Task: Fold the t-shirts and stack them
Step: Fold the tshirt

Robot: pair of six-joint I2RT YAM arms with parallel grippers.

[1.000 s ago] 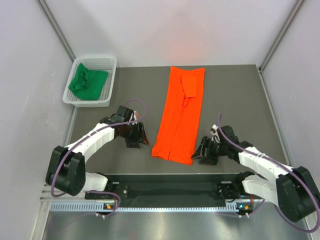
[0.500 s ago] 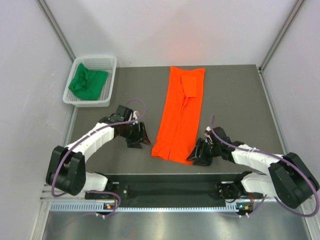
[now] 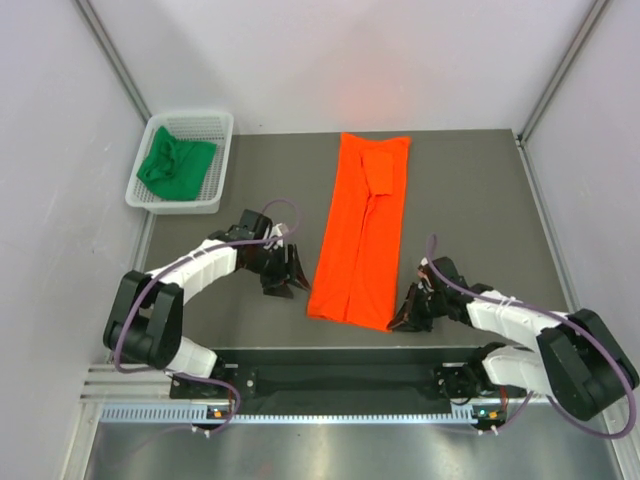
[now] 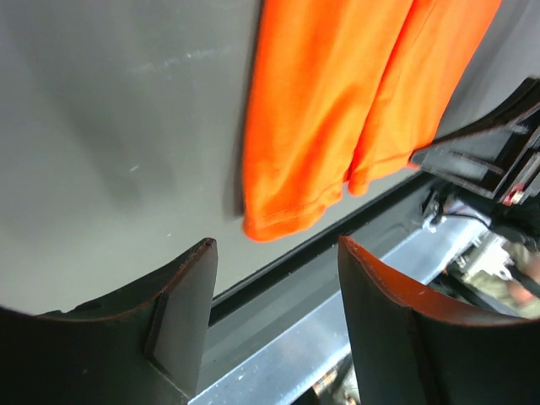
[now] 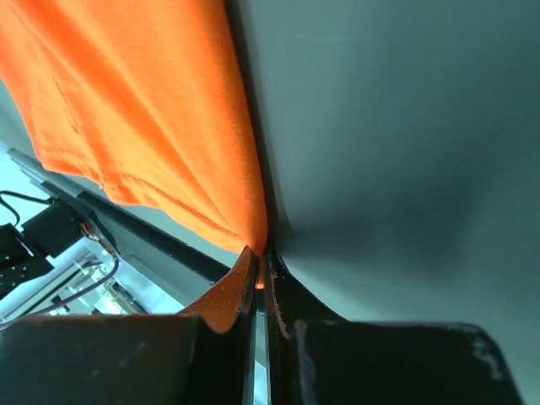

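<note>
Orange t-shirt corner pinched by right gripper (left gripper gapes)

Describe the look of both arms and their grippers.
Both arms match: the left arm and right arm have white shells over their long links and bulky black joints. A thin purple cable runs along each, looping free near the wrist. The left gripper and right gripper are black, each with two flat, tapering fingers.
</note>
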